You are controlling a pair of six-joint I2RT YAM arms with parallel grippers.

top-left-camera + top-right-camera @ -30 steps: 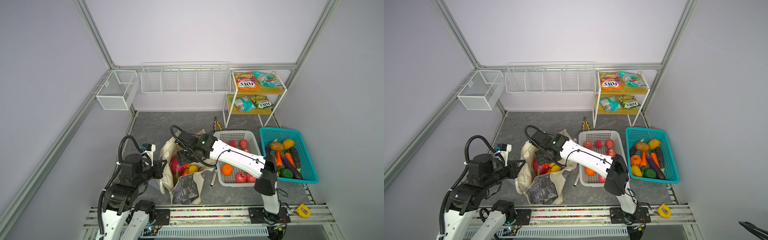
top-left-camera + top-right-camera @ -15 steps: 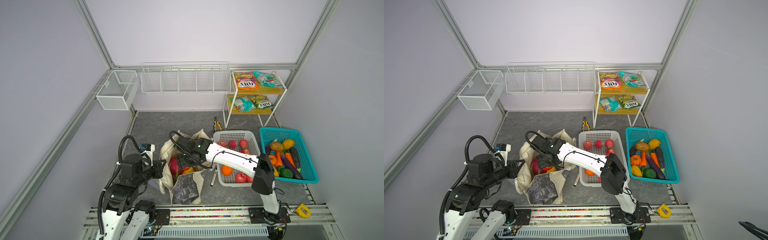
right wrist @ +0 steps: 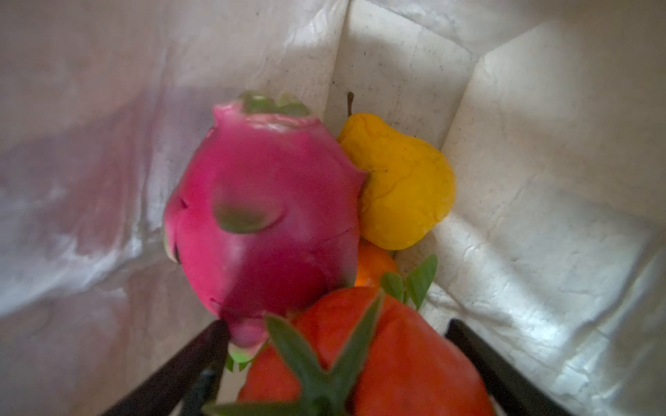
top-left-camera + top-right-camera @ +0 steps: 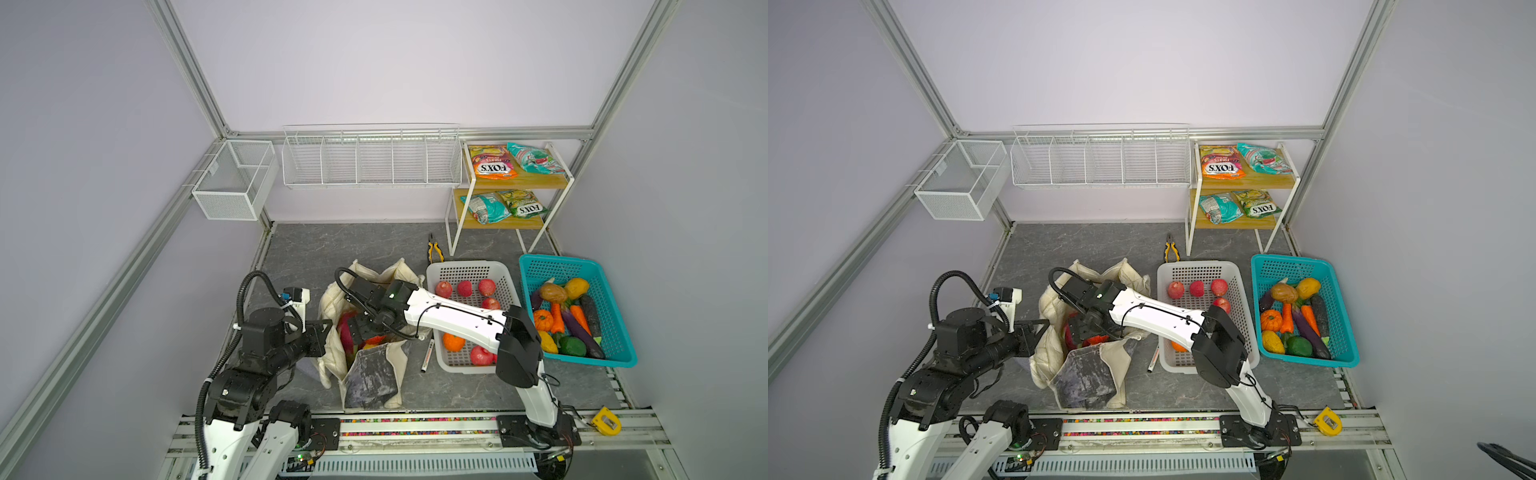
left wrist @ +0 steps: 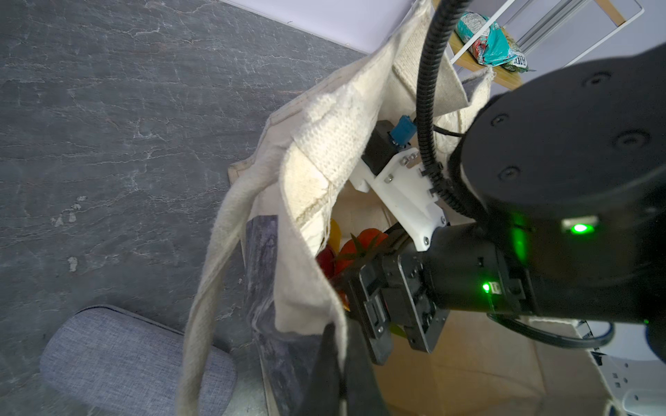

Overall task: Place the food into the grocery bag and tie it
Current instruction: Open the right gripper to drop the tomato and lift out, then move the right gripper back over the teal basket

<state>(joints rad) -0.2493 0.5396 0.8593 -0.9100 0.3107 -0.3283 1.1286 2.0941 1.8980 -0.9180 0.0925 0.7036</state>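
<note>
Reaching into the tall cream canvas grocery bag (image 4: pixel 331 353), the right gripper (image 3: pixel 335 333) stands spread wide either side of a red-orange leafy toy fruit (image 3: pixel 400 360) (magenta dragon fruit (image 3: pixel 266 201) and yellow fruit (image 3: pixel 403 187) lie beside it) while the left gripper (image 5: pixel 338 333) pinches the bag's rim.

The cream canvas grocery bag (image 4: pixel 332 357) with a grey marbled panel is standing open, holding a magenta dragon fruit (image 3: pixel 263 216) that is touching a yellow fruit (image 3: pixel 400 183) and a red-orange fruit (image 3: pixel 396 360).

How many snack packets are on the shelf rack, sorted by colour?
Orange packet: 1
Teal packets: 2
Green-yellow packet: 1
Total: 4
</note>
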